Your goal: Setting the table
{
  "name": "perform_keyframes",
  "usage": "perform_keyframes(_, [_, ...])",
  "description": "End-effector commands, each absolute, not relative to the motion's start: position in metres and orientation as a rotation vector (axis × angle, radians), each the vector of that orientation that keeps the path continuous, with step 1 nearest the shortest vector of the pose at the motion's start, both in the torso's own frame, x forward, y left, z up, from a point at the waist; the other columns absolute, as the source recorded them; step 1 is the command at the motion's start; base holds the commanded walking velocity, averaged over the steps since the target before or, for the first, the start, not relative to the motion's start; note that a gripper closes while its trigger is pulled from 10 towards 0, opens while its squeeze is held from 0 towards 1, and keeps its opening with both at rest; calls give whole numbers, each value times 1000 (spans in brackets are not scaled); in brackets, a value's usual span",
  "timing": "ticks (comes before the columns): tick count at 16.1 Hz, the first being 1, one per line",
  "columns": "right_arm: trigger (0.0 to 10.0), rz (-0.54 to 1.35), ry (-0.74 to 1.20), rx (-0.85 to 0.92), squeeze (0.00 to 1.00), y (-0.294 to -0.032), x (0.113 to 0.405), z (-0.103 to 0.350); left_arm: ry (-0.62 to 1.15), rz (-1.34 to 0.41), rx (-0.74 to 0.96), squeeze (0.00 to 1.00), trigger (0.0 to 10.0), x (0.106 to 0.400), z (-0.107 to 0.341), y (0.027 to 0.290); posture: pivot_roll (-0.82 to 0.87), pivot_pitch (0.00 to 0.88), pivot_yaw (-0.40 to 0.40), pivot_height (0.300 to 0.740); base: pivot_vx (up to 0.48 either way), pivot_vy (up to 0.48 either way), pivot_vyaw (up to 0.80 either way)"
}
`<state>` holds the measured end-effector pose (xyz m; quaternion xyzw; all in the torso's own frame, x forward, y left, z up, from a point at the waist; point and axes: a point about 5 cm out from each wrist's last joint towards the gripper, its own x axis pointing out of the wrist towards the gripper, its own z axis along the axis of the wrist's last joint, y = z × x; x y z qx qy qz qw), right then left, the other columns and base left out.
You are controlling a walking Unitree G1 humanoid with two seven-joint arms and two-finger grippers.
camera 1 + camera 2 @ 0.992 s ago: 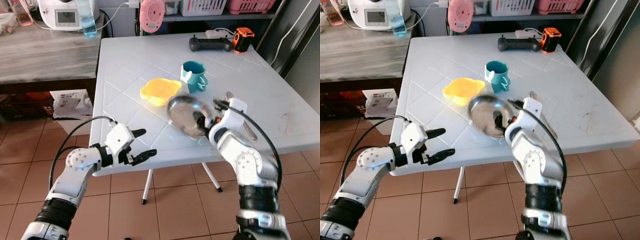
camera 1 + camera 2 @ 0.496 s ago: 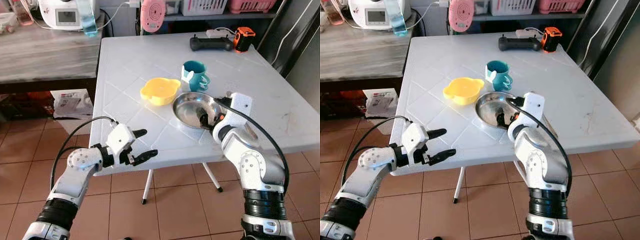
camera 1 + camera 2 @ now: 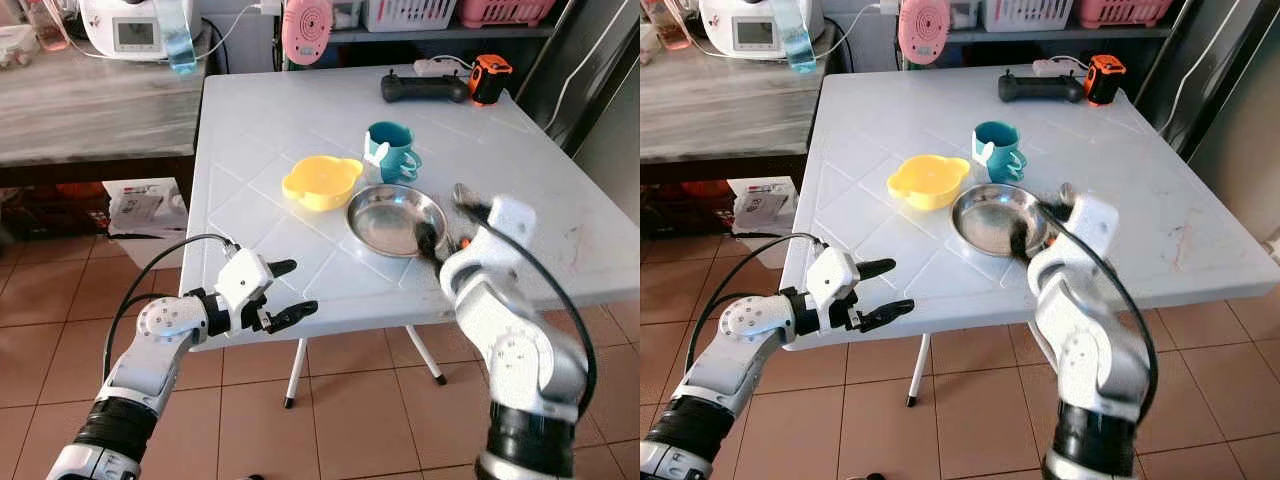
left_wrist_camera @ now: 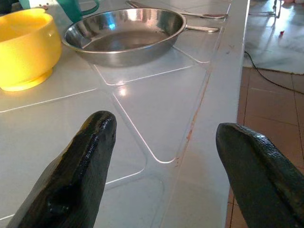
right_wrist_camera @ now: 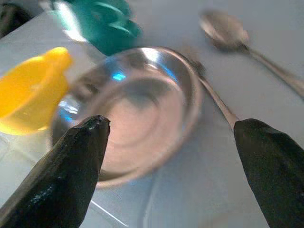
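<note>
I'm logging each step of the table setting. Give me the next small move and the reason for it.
Probably draw the right gripper clear of the steel plate, then reach for the spoon. Its fingers are open with nothing between them, and the plate lies flat on the white table beside the yellow bowl and teal cup. The left gripper hovers open off the table's near edge.
</note>
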<state>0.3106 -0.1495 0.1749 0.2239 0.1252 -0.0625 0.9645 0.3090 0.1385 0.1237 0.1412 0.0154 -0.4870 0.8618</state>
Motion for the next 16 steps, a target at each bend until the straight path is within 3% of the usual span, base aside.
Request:
perform_keyframes(1, [10000,-155,241,502,0,-156,310,172,35,-1037,315,0,10000,309,124,136,102,134,-16,740,0,0,0])
perform_keyframes(7, [10000,-155,252,585,0,-167,326,160,34,-1049,313,0,10000,309,124,133,99,137,-11,740,0,0,0])
perform_keyframes(12, [10000,-95,238,623,0,-154,351,167,36,-1050,311,0,10000,308,124,134,109,146,-12,740,0,0,0])
perform_keyframes(14, [5490,-93,265,640,0,-149,355,165,34,-1050,309,0,10000,307,124,133,113,147,-15,740,0,0,0])
perform_keyframes(15, [0,-80,277,648,0,-145,359,164,35,-1051,308,0,10000,306,124,133,113,148,-16,740,0,0,0])
perform_keyframes(16, [0,-89,298,643,0,-144,359,163,36,-1052,307,0,10000,306,124,133,113,148,-16,740,0,0,0])
